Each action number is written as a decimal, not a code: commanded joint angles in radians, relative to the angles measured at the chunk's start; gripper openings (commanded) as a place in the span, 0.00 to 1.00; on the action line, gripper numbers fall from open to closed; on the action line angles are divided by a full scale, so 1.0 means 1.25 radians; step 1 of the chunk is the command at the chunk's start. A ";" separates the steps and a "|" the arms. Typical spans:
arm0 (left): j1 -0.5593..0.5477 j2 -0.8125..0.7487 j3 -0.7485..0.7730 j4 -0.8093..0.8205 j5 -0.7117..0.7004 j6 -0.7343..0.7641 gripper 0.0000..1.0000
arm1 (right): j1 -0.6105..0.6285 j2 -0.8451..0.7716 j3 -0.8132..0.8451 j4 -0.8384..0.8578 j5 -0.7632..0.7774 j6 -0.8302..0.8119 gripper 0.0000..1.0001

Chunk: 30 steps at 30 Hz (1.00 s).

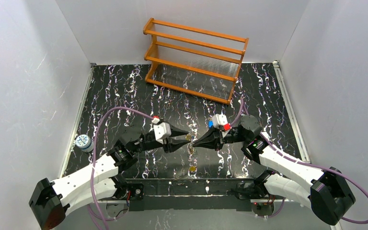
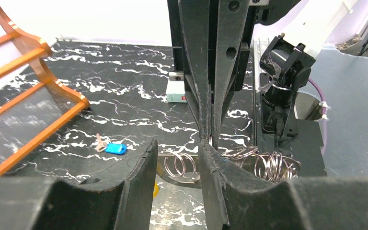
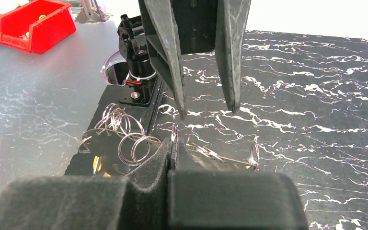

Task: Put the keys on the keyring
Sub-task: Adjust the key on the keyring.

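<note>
The keyring [image 3: 220,155] is a thin metal wire loop strung with several small split rings [image 2: 182,165], held well above the table. My right gripper [image 3: 172,143] is shut on its wire, with a sliver of metal showing above the pinched pads. From the other side, my left gripper [image 2: 178,143] meets it tip to tip, jaws apart. The rings show through its gap, and I see nothing gripped. In the top view the left gripper [image 1: 186,138] and right gripper [image 1: 194,143] nearly touch. A blue key [image 2: 116,148] lies on the table by a pale loop. A yellow key [image 1: 191,168] lies near the front edge.
An orange wooden rack [image 1: 196,60] stands at the back of the black marbled table [image 1: 124,91]. A round blue-and-white disc [image 1: 83,142] sits at the left edge. A red bin [image 3: 36,24] stands off the table beyond the arm bases.
</note>
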 commanded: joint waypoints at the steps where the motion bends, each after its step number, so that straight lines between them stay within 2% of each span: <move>1: -0.010 0.031 0.029 0.011 0.048 -0.021 0.35 | -0.001 -0.015 0.043 0.029 0.004 -0.003 0.01; 6: -0.017 0.042 0.018 0.018 0.060 -0.028 0.34 | -0.001 -0.014 0.043 0.030 0.007 -0.003 0.01; 11: -0.021 0.049 0.007 0.019 0.063 -0.031 0.30 | -0.001 -0.011 0.043 0.030 0.007 -0.003 0.01; 16: -0.022 0.016 -0.003 0.019 0.013 -0.026 0.38 | -0.001 -0.012 0.041 0.030 0.008 -0.003 0.01; 20: -0.023 -0.036 -0.013 0.016 -0.023 -0.014 0.40 | -0.002 -0.015 0.039 0.028 0.010 -0.004 0.01; 24: -0.023 -0.055 -0.017 0.010 -0.009 -0.020 0.40 | -0.001 -0.015 0.040 0.027 0.011 -0.004 0.01; 30: -0.024 -0.012 -0.013 0.010 0.029 -0.037 0.39 | -0.002 -0.013 0.041 0.029 0.009 -0.003 0.01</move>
